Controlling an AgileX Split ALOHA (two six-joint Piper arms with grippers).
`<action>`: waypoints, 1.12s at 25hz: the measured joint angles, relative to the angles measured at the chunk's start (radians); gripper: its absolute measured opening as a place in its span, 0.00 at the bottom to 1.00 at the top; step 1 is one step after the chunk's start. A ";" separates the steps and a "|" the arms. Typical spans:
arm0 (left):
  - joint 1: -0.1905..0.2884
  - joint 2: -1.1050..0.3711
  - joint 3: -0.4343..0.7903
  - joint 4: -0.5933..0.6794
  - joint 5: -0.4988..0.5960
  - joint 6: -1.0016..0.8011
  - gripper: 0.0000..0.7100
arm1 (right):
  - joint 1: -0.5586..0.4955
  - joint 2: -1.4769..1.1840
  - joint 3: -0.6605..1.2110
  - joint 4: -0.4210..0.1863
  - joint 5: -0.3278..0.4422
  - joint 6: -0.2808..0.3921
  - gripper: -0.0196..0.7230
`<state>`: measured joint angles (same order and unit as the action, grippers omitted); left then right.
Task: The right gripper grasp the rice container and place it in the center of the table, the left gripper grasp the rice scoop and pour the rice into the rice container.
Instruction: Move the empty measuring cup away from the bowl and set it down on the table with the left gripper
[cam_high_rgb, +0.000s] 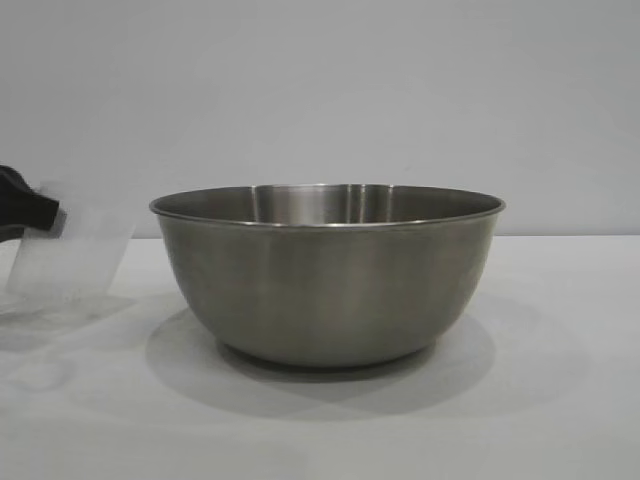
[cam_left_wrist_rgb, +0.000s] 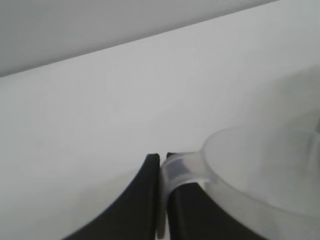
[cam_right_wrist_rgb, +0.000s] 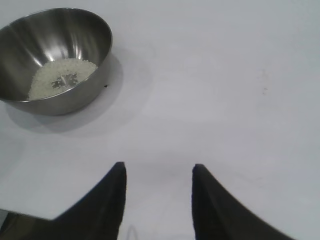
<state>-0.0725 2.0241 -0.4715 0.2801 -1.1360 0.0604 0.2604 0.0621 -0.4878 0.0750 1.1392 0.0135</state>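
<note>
A: On the white worktop (cam_high_rgb: 560, 400), what is sitting there?

B: The steel rice container (cam_high_rgb: 328, 275) is standing upright in the middle of the exterior view, its rim level. The right wrist view is showing a pale patch of rice (cam_right_wrist_rgb: 61, 77) lying on its bottom, with bare metal around it.

A: And the arms?

B: The left tool (cam_high_rgb: 30, 213) is showing only at the far left edge of the exterior view, near the worktop. Its fingers are pinching together on the handle of the clear rice scoop (cam_high_rgb: 68, 262). The left wrist view is showing that handle clamped between the two black fingers (cam_left_wrist_rgb: 145, 200).

A: Where is the scoop sitting relative to the bowl?

B: It is hanging beside the container, apart from it, tilted a little, its lower edge just over the worktop. I cannot tell whether it is touching.

A: The right tool?

B: The right tool (cam_right_wrist_rgb: 157, 172) is hovering well away from the container, fingers spread with nothing between them.
</note>
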 joint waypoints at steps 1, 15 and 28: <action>0.000 0.000 0.009 0.000 0.000 0.002 0.00 | 0.000 0.000 0.000 0.000 0.000 0.000 0.39; 0.000 -0.043 0.139 -0.002 -0.002 0.016 0.31 | 0.000 0.000 0.000 0.000 0.000 0.000 0.39; 0.062 -0.164 0.210 -0.245 -0.005 -0.187 0.31 | 0.000 0.000 0.000 0.000 0.000 0.000 0.39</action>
<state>-0.0105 1.8602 -0.2613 0.0354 -1.1409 -0.1268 0.2604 0.0621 -0.4878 0.0750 1.1392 0.0135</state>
